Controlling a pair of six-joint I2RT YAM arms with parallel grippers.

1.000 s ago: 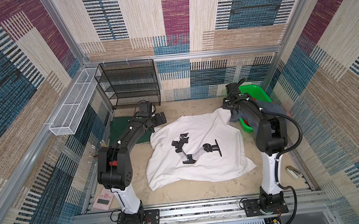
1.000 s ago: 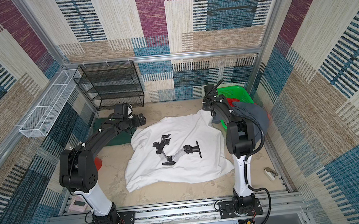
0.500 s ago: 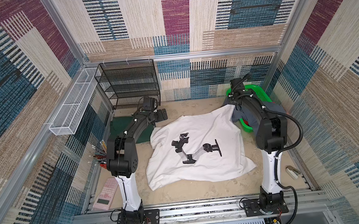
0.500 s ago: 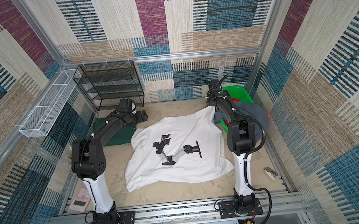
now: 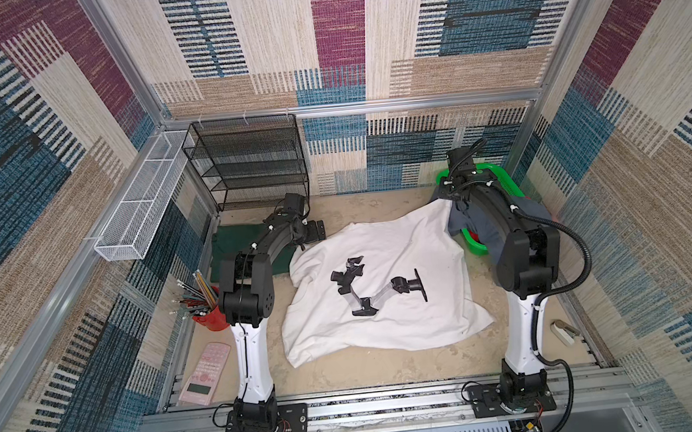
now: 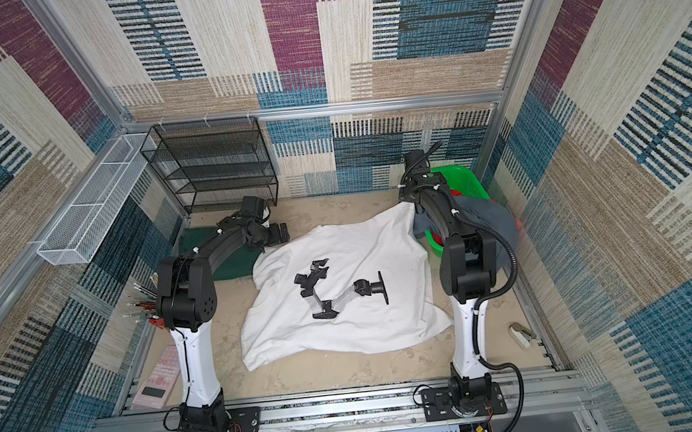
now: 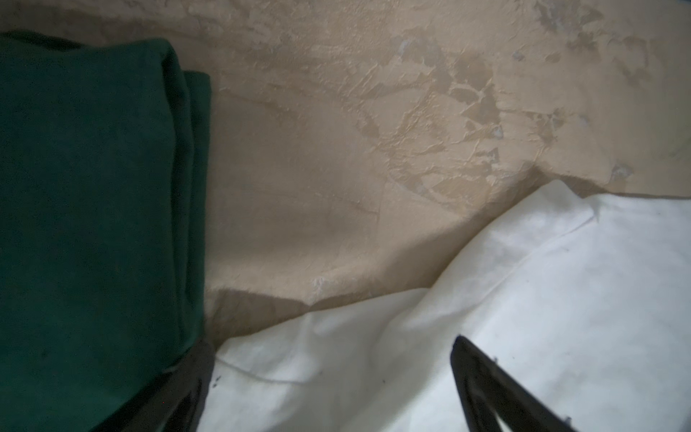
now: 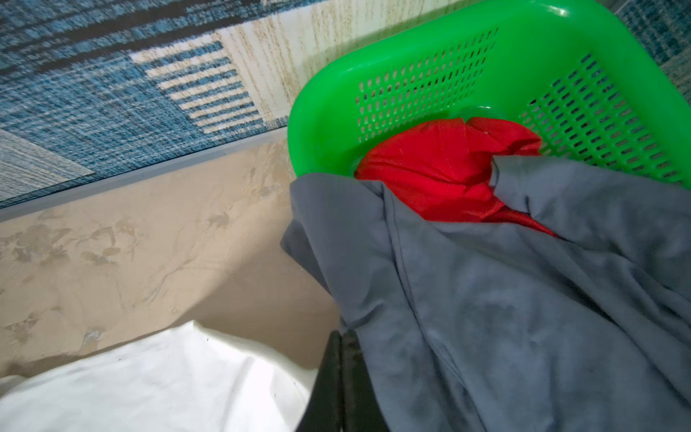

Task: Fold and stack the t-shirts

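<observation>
Lying print-up across mid table [image 5: 368, 374], the white t-shirt [image 5: 400, 238] is spread out but rumpled, esp. along the near edge. Its far R corner is raised off the surface and runs up to the right gripper [image 5: 448, 198]. Jaws there are closed on that corner. R wrist cam shows the closed fingers [image 8: 336, 374] with white cloth on one side and the grey t-shirt [image 8: 523, 299] pressed against the other.

Grey t-shirt: unfolded, draped over the rim of the green basket [image 8: 430, 56] in the far R corner. Red cloth [image 8: 448, 179] is bunched inside the basket, partly under it.

Dark green t-shirt [image 5: 229, 242]: folded flat at far L, in front of the black mesh rack [image 5: 249, 161]. Whether its edge touches the white t-shirt, cannot tell.

Left gripper [image 5: 316, 229]: jaws wide apart, nothing held, low by the white t-shirt's far L corner. L wrist cam shows one finger [image 7: 175, 392] beside green cloth, the other over white.

Misc, near L: pencil cup [image 5: 212, 318], pink calculator [image 5: 205, 373].
</observation>
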